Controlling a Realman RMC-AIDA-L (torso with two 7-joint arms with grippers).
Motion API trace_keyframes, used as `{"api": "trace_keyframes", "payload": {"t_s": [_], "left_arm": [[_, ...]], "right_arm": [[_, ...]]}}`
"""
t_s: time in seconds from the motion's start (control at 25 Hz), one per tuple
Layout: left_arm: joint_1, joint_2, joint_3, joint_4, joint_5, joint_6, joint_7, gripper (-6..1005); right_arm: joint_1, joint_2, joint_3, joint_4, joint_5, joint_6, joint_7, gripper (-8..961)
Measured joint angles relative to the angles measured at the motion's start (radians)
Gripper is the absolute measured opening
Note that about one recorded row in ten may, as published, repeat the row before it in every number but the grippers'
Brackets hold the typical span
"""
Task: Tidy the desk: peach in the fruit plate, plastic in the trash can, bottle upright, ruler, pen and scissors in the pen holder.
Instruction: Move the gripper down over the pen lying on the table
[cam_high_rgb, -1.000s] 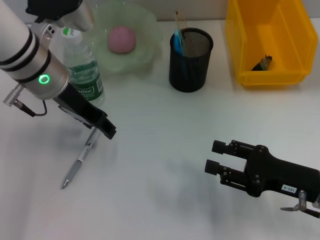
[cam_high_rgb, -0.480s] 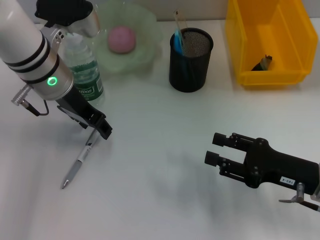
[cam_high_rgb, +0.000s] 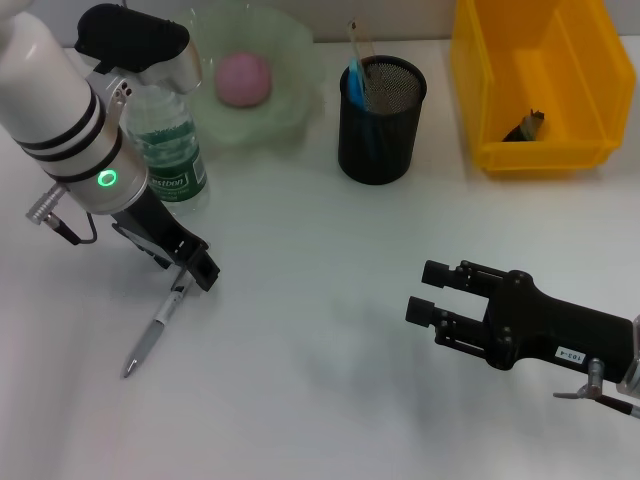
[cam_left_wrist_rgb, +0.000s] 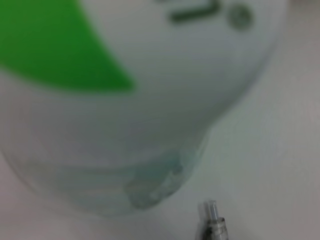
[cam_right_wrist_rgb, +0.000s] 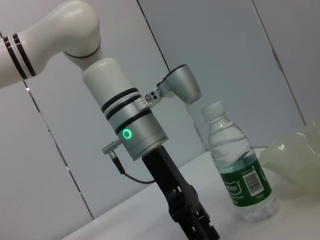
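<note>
Your left hand (cam_high_rgb: 197, 268) is down at the tabletop (cam_high_rgb: 320, 260), its tips right at the upper end of the pen (cam_high_rgb: 158, 323), which lies flat and slants away below it; I cannot tell whether its jaws are parted or closed. Just behind that hand the water bottle (cam_high_rgb: 165, 150) stands upright, and beyond it the peach (cam_high_rgb: 244, 78) sits in the green fruit plate (cam_high_rgb: 290, 70). Your right hand (cam_high_rgb: 428, 292) hovers well apart from all that, fingers spread wide, holding nothing. Beyond it the black mesh pen holder (cam_high_rgb: 382, 120) holds the ruler and blue-handled scissors, and the yellow trash can (cam_high_rgb: 535, 80) holds a dark scrap.
</note>
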Motion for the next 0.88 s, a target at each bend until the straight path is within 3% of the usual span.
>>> {"api": "trace_keyframes", "payload": {"t_s": [0.88], "left_arm": [[-0.008, 0.0, 0.025, -0.005, 0.015, -0.009, 0.0, 629]], "right_arm": [[0.009, 0.0, 0.001, 0.0, 0.0, 0.0, 0.0, 617]]}}
